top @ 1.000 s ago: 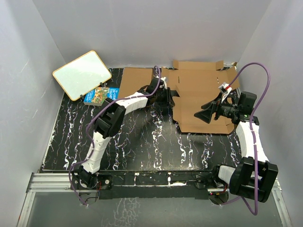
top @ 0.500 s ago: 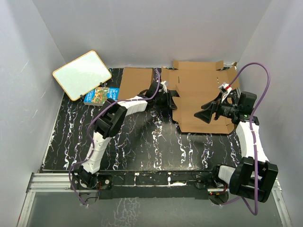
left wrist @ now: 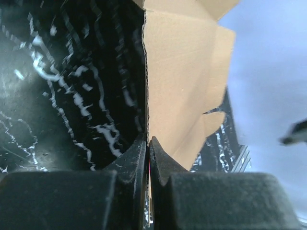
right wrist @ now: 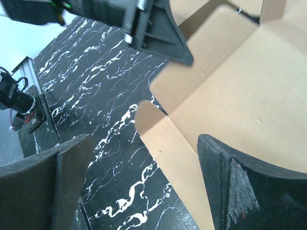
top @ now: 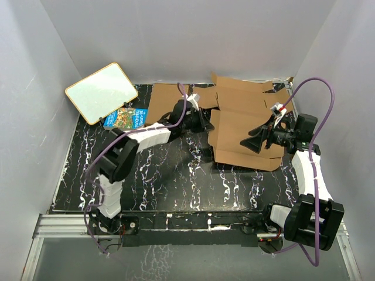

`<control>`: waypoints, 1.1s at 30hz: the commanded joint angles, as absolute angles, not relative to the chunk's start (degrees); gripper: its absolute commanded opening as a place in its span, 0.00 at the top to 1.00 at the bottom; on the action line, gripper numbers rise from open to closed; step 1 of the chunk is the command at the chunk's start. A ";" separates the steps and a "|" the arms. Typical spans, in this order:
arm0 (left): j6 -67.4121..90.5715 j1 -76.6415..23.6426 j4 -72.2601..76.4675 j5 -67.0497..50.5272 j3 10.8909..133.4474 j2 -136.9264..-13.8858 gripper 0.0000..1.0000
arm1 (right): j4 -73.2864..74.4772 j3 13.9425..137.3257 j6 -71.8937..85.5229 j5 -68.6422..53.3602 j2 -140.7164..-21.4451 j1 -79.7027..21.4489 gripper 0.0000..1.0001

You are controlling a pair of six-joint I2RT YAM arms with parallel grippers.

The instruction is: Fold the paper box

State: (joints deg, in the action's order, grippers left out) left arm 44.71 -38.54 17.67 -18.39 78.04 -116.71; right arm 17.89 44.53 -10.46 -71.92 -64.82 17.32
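Right now my left gripper (left wrist: 147,141) is clamped tight on the thin left edge of the paper box (top: 249,111), which lies at the far right of the worktop (top: 164,170). I pinch the side flap there to pull the whole box across the worktop, and it stands tilted off the surface. My right gripper (top: 253,142) hangs above the box's middle panel, jaws spread wide and holding nothing, probably placed to press the base down.

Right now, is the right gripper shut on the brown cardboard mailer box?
No, the right gripper stands wide open above the brown cardboard box.
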 commanded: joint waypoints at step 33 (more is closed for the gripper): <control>45.83 -51.13 9.33 7.38 38.95 -66.12 0.84 | 15.44 42.89 -16.26 -75.33 -62.70 18.30 0.02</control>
